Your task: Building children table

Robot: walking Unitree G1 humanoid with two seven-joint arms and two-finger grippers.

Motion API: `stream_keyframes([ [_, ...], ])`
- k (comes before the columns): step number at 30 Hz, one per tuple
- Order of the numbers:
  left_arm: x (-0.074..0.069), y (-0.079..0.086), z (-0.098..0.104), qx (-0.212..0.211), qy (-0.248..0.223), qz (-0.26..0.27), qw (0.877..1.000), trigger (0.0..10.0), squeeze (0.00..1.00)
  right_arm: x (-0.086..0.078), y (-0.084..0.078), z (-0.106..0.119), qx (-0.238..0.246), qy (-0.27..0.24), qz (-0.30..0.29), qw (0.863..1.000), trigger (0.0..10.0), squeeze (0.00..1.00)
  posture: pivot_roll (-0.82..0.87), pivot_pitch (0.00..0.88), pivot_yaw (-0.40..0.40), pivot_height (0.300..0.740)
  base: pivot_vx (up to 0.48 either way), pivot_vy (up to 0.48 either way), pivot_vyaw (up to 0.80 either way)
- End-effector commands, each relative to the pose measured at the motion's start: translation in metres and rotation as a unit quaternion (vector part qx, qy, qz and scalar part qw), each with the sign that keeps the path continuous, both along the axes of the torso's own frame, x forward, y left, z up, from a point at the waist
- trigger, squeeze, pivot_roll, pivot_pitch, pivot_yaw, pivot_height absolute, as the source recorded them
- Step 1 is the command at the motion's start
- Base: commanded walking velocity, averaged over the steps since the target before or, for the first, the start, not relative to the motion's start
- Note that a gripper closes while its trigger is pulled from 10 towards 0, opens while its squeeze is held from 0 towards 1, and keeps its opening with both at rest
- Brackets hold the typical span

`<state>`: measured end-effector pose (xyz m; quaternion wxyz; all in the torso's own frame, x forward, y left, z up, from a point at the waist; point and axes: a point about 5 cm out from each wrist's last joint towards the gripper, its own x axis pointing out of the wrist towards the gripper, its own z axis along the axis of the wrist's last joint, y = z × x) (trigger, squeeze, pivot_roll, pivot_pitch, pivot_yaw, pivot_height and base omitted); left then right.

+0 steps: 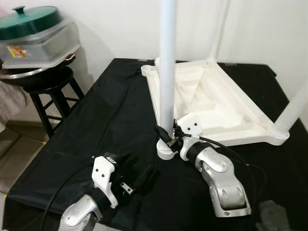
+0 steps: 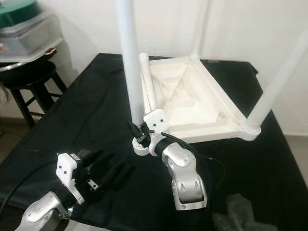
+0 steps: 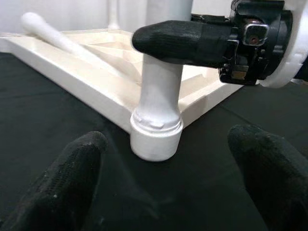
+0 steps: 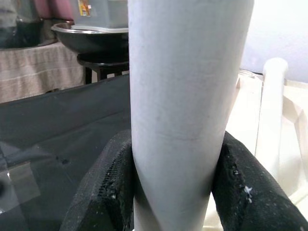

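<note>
Tabletop upside down on black cloth, frame centre, so sockets face up. Right gripper pinching near leg just above corner socket — likely seating it. Left gripper lower left, fingers spread, idle.

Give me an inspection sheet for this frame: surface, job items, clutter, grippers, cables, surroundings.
Surface: black cloth covering the work table.
Job's things: white tabletop lying upside down; near leg upright in its corner socket; two more legs stand in other corners; a loose leg lies inside the tabletop.
Clutter: crumpled plastic on the cloth, lower right.
Grippers: right gripper shut on the near leg, low by the socket; left gripper open, hovering over the cloth short of the leg.
Cables: black cable looping off the right wrist.
Surroundings: black stool carrying a lidded plastic container; white wall.
</note>
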<state>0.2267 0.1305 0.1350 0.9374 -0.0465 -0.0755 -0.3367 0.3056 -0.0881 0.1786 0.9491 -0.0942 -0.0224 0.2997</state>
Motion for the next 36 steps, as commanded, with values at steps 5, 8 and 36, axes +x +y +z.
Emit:
stream_keyframes([
  [5, 0.0, 0.005, -0.003, 0.012, 0.001, 0.025, 1.0, 10.0, 0.0, 0.01, 0.006, -0.007, 0.021, 0.058, 0.057, 0.996, 10.0, 0.27, 0.05, 0.14, 0.057, 0.74, 0.0, 0.0, 0.0],
  [8, -0.001, 0.005, -0.002, 0.013, 0.0, 0.025, 1.0, 0.0, 0.0, 0.013, 0.007, 0.006, 0.034, 0.049, 0.1, 0.993, 10.0, 1.0, 0.05, 0.137, 0.057, 0.74, 0.0, 0.0, 0.0],
  [36, -0.002, 0.005, 0.002, 0.015, -0.014, 0.059, 0.998, 1.6, 0.0, 0.066, -0.009, 0.075, -0.066, 0.029, 0.384, 0.921, 10.0, 0.0, 0.12, 0.146, 0.04, 0.74, 0.0, 0.0, 0.0],
])
